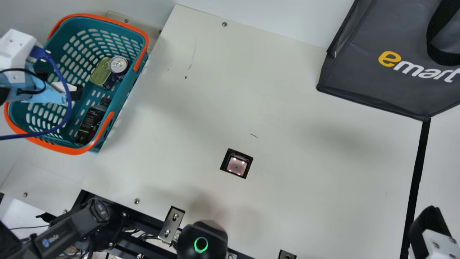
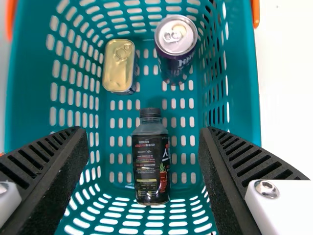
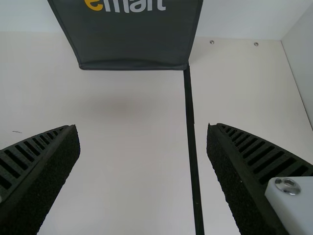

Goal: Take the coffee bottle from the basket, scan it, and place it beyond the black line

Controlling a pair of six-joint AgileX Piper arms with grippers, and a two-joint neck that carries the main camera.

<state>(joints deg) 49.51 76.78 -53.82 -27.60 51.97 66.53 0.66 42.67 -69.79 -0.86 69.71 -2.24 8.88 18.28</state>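
Observation:
Over the basket [image 1: 124, 104] in the main view is my left gripper [image 1: 59, 84]; in the left wrist view this gripper [image 2: 142, 171] stands open above the dark coffee bottle [image 2: 151, 161]. The bottle [image 1: 92, 120] lies on the basket floor, touched by neither finger. My right gripper [image 1: 431, 230] is at the main view's lower right, by the black line [image 1: 417, 172]. In the right wrist view the gripper [image 3: 144, 171] is open and empty, with the black line [image 3: 191, 132] between its fingers. The scanner window [image 1: 237, 166] is set into the table.
A flat gold-lidded tin [image 2: 119, 66] and a dark can [image 2: 176, 41] share the basket with the bottle. A large grey bag [image 1: 381, 72] stands at the table's far right, its corner meeting the black line. A black device with a green ring [image 1: 202, 241] sits at the near edge.

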